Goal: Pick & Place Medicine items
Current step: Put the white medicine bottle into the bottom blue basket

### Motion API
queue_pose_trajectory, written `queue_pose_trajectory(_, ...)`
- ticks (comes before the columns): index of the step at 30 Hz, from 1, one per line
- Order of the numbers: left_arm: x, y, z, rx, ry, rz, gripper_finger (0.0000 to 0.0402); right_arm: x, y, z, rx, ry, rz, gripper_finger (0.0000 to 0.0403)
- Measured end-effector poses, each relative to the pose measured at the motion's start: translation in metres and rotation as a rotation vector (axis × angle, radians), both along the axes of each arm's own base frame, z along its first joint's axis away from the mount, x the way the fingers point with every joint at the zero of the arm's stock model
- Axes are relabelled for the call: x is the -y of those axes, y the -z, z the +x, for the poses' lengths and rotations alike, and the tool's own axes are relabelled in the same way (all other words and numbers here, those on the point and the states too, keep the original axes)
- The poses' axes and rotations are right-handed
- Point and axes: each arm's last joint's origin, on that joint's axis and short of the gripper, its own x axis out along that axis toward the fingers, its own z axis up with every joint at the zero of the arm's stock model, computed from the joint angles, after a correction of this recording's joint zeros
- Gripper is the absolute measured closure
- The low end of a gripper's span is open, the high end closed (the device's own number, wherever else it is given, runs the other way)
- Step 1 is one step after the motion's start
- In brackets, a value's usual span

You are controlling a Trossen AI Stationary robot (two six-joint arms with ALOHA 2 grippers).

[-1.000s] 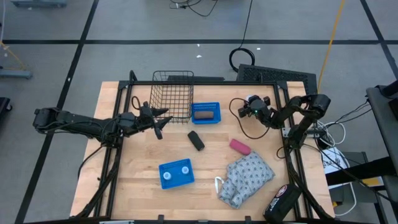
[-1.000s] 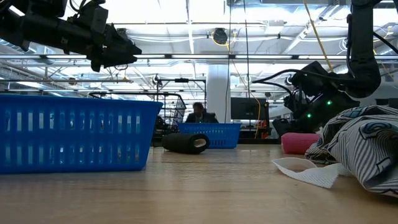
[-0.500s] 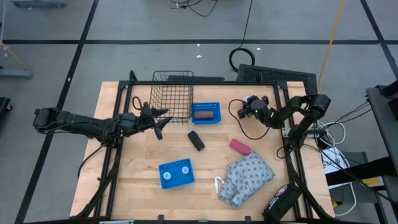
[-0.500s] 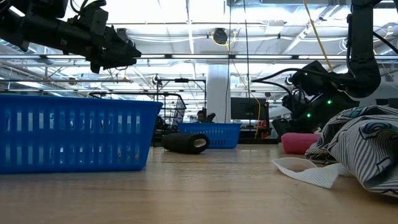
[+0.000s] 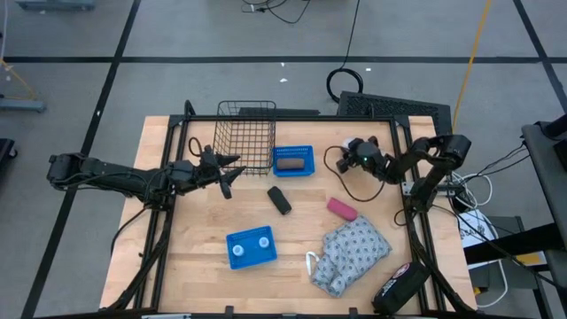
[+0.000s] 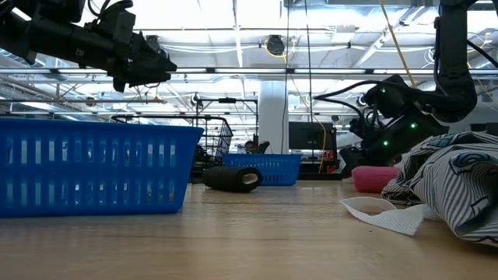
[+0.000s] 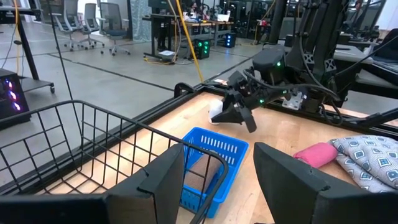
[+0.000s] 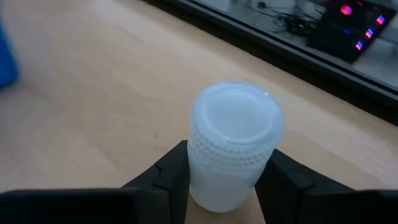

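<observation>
My right gripper (image 5: 346, 151) is at the table's far right and is shut on a small white round bottle (image 8: 233, 140). The bottle also shows in the left wrist view (image 7: 216, 111). Two more white bottles (image 5: 251, 245) stand in the near blue tray (image 5: 232, 257). My left gripper (image 5: 227, 180) is open and empty. It hovers above the table at the left, beside the black wire basket (image 5: 245, 137). My right gripper pinches the bottle's ribbed side (image 8: 200, 163) just under its cap between its two fingers (image 8: 169, 175), one on each side. The cap (image 8: 235, 115) faces the wrist camera. Whether the bottle's base is on the table, I cannot tell.
A far blue tray (image 5: 293, 171) holds a brown block. A black block (image 5: 279, 199) and a pink block (image 5: 342, 209) lie mid-table. A patterned cloth (image 5: 353, 252) lies at the near right. Cables loop beside my right gripper (image 5: 337, 173).
My right gripper has moved a little toward the table's left edge with the white bottle still in its fingers.
</observation>
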Motion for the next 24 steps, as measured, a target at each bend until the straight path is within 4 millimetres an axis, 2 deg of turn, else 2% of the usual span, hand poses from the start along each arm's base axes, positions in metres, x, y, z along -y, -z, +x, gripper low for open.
queue_pose_trajectory(4,0.0,0.0,0.0,0.002,0.0,-0.004,0.0199,-0.005,-0.012,0.005,0.01,-0.063,-0.076,0.0269)
queue_pose_trajectory(14,0.0,0.0,0.0,0.002,-0.001,-0.004,0.0199,-0.029,-0.058,0.015,0.201,-0.184,-0.184,0.027)
queue_pose_trajectory(20,0.0,0.0,0.0,0.008,-0.002,-0.016,0.0199,-0.053,-0.078,0.021,0.321,-0.44,-0.188,0.027)
queue_pose_trajectory(24,0.0,0.0,0.0,0.026,-0.005,-0.051,0.0199,-0.069,-0.089,0.023,0.433,-0.641,-0.126,0.027)
